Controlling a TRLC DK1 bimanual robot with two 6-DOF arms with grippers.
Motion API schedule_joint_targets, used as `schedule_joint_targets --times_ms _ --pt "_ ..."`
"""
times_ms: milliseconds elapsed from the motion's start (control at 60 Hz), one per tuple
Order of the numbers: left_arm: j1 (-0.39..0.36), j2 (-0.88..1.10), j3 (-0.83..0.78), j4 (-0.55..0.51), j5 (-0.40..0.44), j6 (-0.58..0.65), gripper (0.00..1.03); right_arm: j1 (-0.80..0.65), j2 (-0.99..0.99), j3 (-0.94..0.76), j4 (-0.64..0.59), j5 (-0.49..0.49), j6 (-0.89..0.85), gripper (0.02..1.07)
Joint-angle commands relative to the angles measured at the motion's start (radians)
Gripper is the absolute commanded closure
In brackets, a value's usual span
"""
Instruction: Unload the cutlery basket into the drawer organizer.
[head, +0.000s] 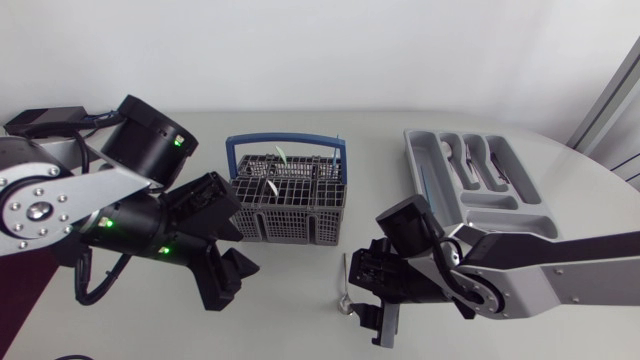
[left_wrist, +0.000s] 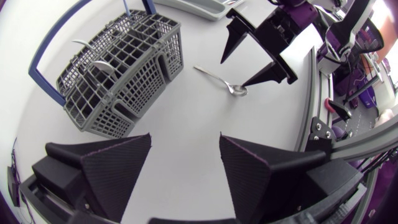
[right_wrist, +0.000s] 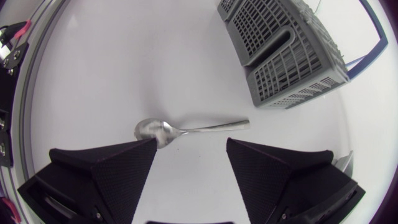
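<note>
**A:** Where is the spoon?

**B:** The spoon (right_wrist: 186, 129) lies flat on the table (head: 290, 325), about five o'clock from the cutlery basket (head: 288, 197) and apart from it.

**A:** Does the right gripper (right_wrist: 189, 163) have it?

**B:** No. Its fingers are spread wide with nothing gripped. The spoon's bowl lies close by one fingertip.

**A:** And the left gripper (head: 228, 282)?

**B:** It hangs at eight o'clock from the basket, also wide open and empty.

**A:** The drawer organizer (head: 520, 215)?

**B:** It's at three o'clock from the basket, with a few pieces in it. Cutlery stands in the basket too.
</note>
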Motion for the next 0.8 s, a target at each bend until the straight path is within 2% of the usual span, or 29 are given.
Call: schedule_joint_targets --times_ms 0,167,350,550,783 --pt "-0.004 -0.011 -0.054 0.017 0.002 0.035 0.08 0.016 0.045 -0.015 0.019 0.023 -0.012 0.25" --pt "-0.006 -0.017 -0.099 0.034 0.002 0.046 0.08 0.07 0.112 0.004 0.057 0.05 0.006 0.25" --pt "-0.004 -0.027 -0.113 0.04 0.002 0.049 0.08 0.128 0.144 0.061 0.046 0.059 0.037 0.25" --pt "-0.004 -0.033 -0.122 0.047 0.002 0.058 0.08 0.15 0.094 0.071 -0.023 0.088 0.043 0.25" --pt "-0.009 -0.025 -0.122 0.064 0.002 0.058 0.08 0.097 -0.026 0.042 -0.118 0.103 0.005 0.25"
